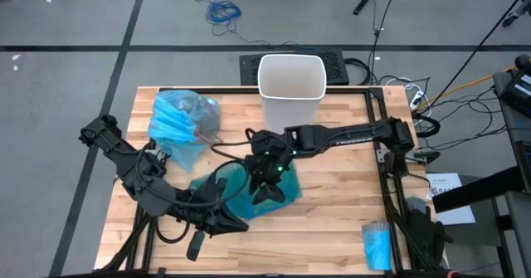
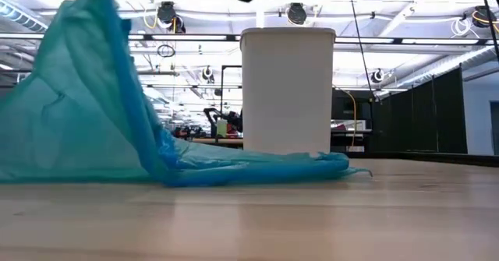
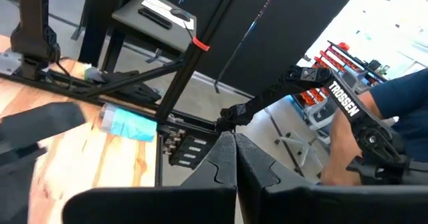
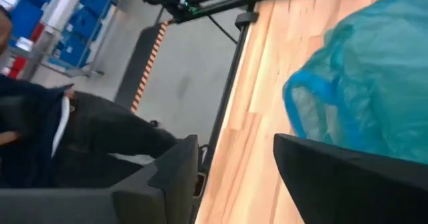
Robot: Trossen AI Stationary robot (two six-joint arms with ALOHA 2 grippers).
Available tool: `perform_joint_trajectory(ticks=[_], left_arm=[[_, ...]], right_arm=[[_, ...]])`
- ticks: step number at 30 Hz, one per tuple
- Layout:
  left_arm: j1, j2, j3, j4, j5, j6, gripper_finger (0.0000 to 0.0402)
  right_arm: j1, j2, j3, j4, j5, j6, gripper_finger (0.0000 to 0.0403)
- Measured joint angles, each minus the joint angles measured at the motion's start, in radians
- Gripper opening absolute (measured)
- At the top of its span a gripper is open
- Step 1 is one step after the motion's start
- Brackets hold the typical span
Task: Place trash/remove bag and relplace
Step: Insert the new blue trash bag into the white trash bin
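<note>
Over tabletop (image 1: 348, 195) middle, right gripper (image 1: 267, 181) fingers spread above teal bag (image 1: 241, 191), looks freshly let go; left gripper (image 1: 236, 225) fingers pressed together, waiting near front edge.

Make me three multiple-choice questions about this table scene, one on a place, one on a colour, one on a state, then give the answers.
1. Where does the white plastic bin stand?
A. at the table's far edge
B. at the near right corner
C. on the floor

2. What colour is the crinkly plastic bag under the right end effector?
A. red
B. teal-green
C. black

3. How do the left end effector's fingers stand?
A. shut together
B. wide apart
C. gripping the bin

Answers:
1 A: the high view shows it upright at the far edge.
2 B: it shows teal-green in the high and low views.
3 A: the left wrist view shows both fingers pressed together, holding nothing.
</note>
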Motion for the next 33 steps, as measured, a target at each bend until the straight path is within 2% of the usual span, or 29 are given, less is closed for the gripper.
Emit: perform_joint_trajectory(ticks=[5, 8, 10, 15, 20, 26, 33], left_arm=[[-0.009, 0.000, 0.000, -0.005, -0.004, 0.001, 0.0000], [-0.011, 0.000, 0.000, -0.011, -0.004, 0.002, 0.0000], [-0.015, 0.000, 0.000, -0.013, -0.006, 0.007, 0.0000], [-0.020, -0.002, 0.000, -0.029, -0.022, 0.028, 0.0000], [0.008, -0.005, 0.000, -0.032, -0.061, 0.131, 0.0000], [0.119, -0.030, -0.001, -0.030, -0.088, 0.331, 0.0000], [0.266, -0.057, -0.001, -0.021, -0.093, 0.365, 0.0000]], right_arm=[[0.019, -0.035, -0.005, -0.019, 0.070, -0.032, 0.0164], [0.018, -0.087, -0.070, -0.002, 0.113, -0.021, 0.0151], [0.014, -0.148, -0.161, 0.066, 0.135, 0.014, 0.0145], [0.000, -0.351, -0.470, 0.364, 0.150, 0.186, 0.0135], [0.010, -0.476, -0.682, 0.493, 0.274, 0.328, 0.0132], [0.049, -0.525, -0.738, 0.496, 0.343, 0.385, 0.0132], [0.083, -0.551, -0.738, 0.549, 0.398, 0.361, 0.0132]])
